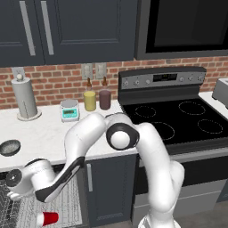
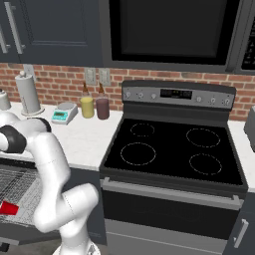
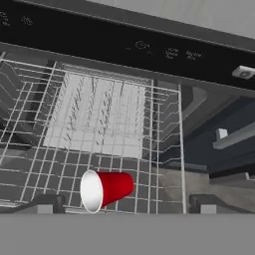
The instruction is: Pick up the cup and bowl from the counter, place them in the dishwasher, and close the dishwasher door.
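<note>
Cup (image 3: 106, 190) lies on its side on the rack (image 3: 99, 124) of the open dishwasher, white mouth toward the lower left of your hand view; you also see it at the bottom left of the left base view (image 1: 47, 218) and at the left edge of the right base view (image 2: 8, 207). Your gripper (image 3: 124, 208) hangs just above it with fingers (image 3: 47, 203) spread wide, holding nothing and clear of the cup. Bowl (image 1: 10, 147) sits on the worktop (image 1: 44, 133) at the left edge of the left base view, well apart from the scale (image 1: 70, 110).
</note>
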### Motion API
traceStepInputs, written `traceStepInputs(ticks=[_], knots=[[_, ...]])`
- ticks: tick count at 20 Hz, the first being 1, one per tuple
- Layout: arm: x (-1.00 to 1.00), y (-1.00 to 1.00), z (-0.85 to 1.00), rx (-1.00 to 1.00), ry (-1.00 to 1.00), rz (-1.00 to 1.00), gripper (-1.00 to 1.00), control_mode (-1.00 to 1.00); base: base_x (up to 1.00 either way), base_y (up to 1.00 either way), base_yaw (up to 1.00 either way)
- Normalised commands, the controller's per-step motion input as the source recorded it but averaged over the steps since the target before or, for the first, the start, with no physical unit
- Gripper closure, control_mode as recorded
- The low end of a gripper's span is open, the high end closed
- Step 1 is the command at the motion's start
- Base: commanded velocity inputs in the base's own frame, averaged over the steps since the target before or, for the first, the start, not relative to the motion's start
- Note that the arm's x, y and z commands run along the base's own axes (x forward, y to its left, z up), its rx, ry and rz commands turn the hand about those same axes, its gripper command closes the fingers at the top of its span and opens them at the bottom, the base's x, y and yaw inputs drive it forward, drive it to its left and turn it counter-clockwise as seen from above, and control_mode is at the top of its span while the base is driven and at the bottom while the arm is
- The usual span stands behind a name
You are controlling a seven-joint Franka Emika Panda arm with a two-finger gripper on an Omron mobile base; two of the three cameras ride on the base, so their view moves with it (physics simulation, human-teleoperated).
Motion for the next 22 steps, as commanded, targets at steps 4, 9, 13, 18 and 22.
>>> traceStepInputs(ticks=[4, 9, 13, 18, 22], knots=[[-0.31, -0.04, 1.0, 0.27, 0.0, 0.05, -1.0, -1.0, 0.0, 0.0, 0.0], [-0.07, -0.14, 1.0, 0.37, 0.07, 0.01, -1.0, -1.0, 0.0, 0.0, 0.0], [0.04, -0.26, 1.0, 0.29, 0.17, 0.02, -1.0, -1.0, 0.0, 0.0, 0.0], [0.19, -0.15, 1.0, 0.26, 0.21, 0.04, -1.0, -1.0, 0.0, 0.0, 0.0], [0.23, -0.07, 1.0, 0.17, 0.31, 0.04, -1.0, -1.0, 0.0, 0.0, 0.0]])
